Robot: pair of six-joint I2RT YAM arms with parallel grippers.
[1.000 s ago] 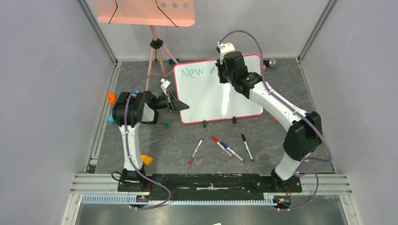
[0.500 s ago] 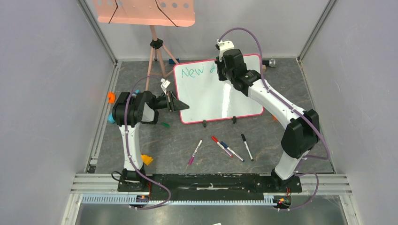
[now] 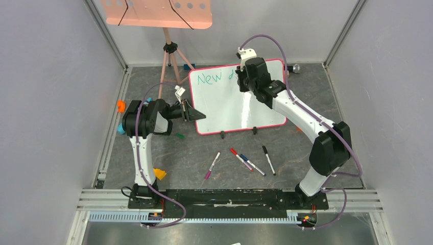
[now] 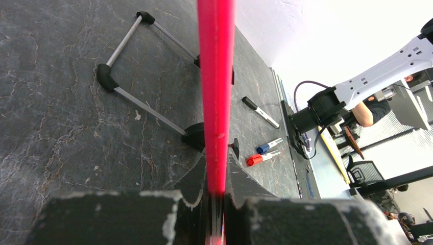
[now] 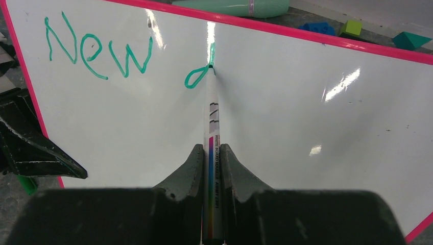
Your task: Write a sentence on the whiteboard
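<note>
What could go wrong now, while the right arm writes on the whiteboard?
1. The left gripper clamps only the left frame edge of the whiteboard. The marker presses further along, which may swing or tip the board.
2. The right gripper holds the marker far behind its tip, which touches the half-drawn green letter. The marker may tilt or slip, so the stroke could break.

right gripper [image 3: 240,77] over whiteboard [image 3: 224,108] top; left gripper [image 3: 197,115] at its edge
</note>
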